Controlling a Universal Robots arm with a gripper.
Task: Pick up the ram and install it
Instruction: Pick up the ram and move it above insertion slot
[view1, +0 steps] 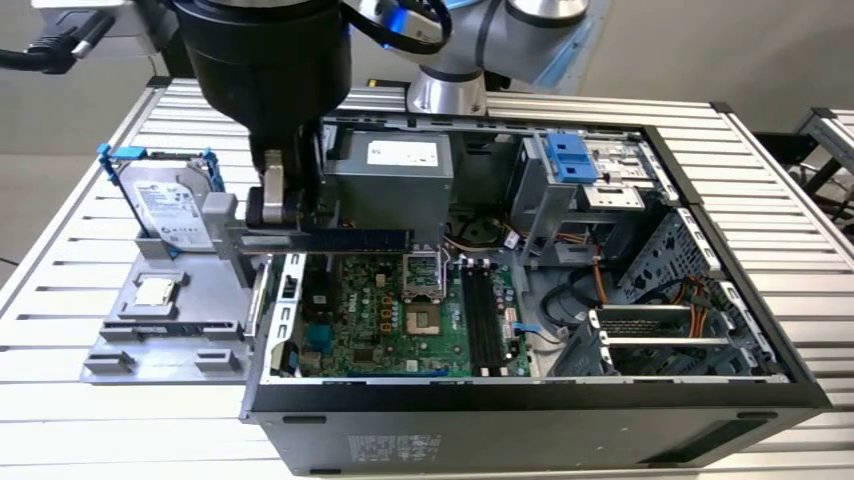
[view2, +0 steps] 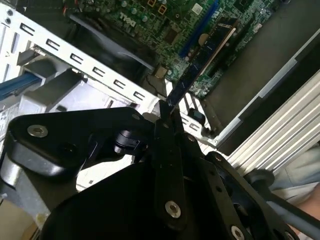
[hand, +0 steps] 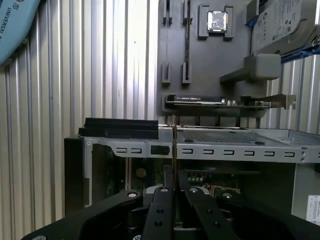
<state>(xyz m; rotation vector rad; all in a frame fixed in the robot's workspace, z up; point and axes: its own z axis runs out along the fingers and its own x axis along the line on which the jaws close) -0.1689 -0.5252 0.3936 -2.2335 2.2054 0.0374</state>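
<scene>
My gripper (view1: 278, 222) is shut on the ram (view1: 358, 240), a thin dark stick held level by its middle above the left wall of the open computer case (view1: 534, 405). In the second wrist view the ram (view2: 200, 60) reaches out from the gripper (view2: 165, 107) over the green motherboard (view2: 175, 22). In the first wrist view the ram (hand: 173, 145) shows edge-on, rising from the gripper (hand: 173, 187). The motherboard's long black slots (view1: 481, 320) lie lower and toward the exterior view's right of the ram.
A grey parts tray (view1: 140, 350) stands beside the case at the exterior view's left, holding a hard drive (view1: 167, 205) in a blue frame and a small square silver chip (view1: 156, 292). An expansion card (hand: 225, 101) stands on the tray's edge. A power supply (view1: 394, 175) fills the case's back.
</scene>
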